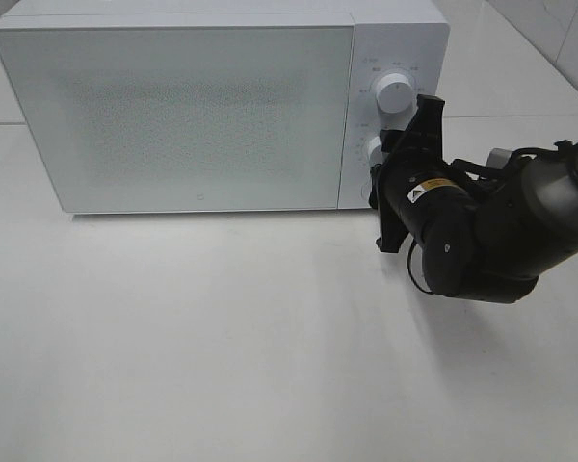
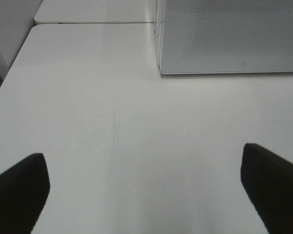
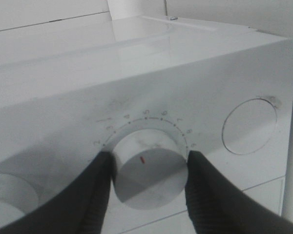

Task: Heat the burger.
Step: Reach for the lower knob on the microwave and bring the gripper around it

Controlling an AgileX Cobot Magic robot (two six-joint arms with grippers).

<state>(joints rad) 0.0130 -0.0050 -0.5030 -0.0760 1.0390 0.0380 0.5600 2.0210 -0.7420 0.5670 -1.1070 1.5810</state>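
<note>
- Microwave (image 1: pixel 173 106): white unit standing at the rear of the white table (image 1: pixel 222 366), front facing the high camera.
- Door (image 1: pixel 173 58): shut. Its dotted, frosted panel does not show the interior.
- Control panel: on the right side of the unit, carrying the upper dial (image 1: pixel 393 93) and, directly beneath it, the lower dial (image 3: pixel 149 173).
- Burger: not visible in any view. Its location cannot be told, since the closed door hides the cavity.
- Right gripper (image 3: pixel 149 165): reaches in from the right of the high view to the control panel. Its two black fingers (image 3: pixel 100 190) are pressed against opposite sides of the lower dial, pinching it between them.
- Lower dial: white and cylindrical, with a small red mark on its face. A numbered scale arcs around it on the panel.
- Round flush outline (image 3: pixel 249 126): set in the panel beside the lower dial, apart from the fingers and untouched.
- Left gripper (image 2: pixel 144 165): fingers spread wide with nothing between them, hanging above bare table in front of the near corner of the microwave. It lies outside the high view.
- Table surface in front of the microwave: carries only the shadow of the right arm.
</note>
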